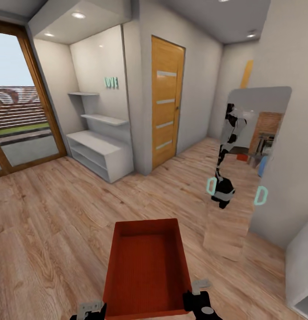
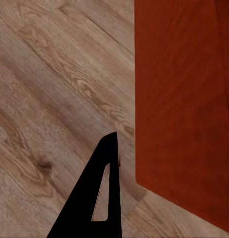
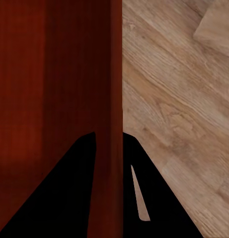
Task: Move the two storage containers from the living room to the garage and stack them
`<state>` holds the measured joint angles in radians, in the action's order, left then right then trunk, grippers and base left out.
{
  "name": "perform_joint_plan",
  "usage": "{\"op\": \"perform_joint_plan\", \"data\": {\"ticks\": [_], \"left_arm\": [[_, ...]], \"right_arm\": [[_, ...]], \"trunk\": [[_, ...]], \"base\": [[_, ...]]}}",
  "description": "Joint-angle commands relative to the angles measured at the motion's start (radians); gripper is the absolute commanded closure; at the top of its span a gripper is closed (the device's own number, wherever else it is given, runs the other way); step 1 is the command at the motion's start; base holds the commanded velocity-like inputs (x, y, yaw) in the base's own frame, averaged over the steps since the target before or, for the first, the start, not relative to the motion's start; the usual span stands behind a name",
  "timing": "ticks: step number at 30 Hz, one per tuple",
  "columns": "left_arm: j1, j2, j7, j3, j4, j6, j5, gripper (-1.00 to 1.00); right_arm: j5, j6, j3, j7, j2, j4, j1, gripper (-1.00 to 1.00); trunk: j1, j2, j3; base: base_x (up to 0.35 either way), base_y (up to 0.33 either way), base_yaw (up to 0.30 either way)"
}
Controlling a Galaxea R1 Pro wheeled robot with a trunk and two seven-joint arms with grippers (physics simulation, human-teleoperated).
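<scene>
One red-orange storage container [image 1: 147, 266] hangs just in front of me, low over the light wood planks, open side up and empty. My right gripper [image 1: 198, 302] is at its near right corner. In the right wrist view that gripper [image 3: 108, 136] is shut on the container wall [image 3: 107, 74], one finger on each side. My left gripper [image 1: 89, 311] sits at the near left corner. In the left wrist view one black finger [image 2: 94, 198] stands a little apart from the container's side [image 2: 184, 99]; the other finger is hidden.
A wooden door [image 1: 167, 102] is shut straight ahead. A white shelf unit [image 1: 100, 151] stands to its left, beside a glass patio door [image 1: 16, 111]. A tall mirror [image 1: 247, 169] leans on the right wall, and a white cabinet [image 1: 301, 266] is at the near right.
</scene>
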<state>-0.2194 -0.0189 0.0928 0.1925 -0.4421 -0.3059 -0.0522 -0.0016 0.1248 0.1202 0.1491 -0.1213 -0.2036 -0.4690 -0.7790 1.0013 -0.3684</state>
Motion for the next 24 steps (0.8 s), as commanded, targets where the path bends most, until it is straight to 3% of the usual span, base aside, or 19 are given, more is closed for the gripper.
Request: {"op": "perform_joint_plan", "data": {"ticks": [1, 24], "left_arm": [[0.0, 0.009, -0.001, 0.018, 0.002, -0.001, 0.0, 1.0], [0.0, 0.009, -0.001, 0.018, 0.002, -0.001, 0.0, 1.0]], "right_arm": [[0.009, 0.004, -0.059, 0.02, 0.002, -0.003, -0.002, 1.0], [0.009, 0.004, -0.059, 0.02, 0.002, -0.003, -0.002, 1.0]], "trunk": [[-0.001, 0.001, -0.002], [-0.001, 0.001, -0.005]], "base": [[0.345, 0.0, 0.236], [0.345, 0.0, 0.103]]}}
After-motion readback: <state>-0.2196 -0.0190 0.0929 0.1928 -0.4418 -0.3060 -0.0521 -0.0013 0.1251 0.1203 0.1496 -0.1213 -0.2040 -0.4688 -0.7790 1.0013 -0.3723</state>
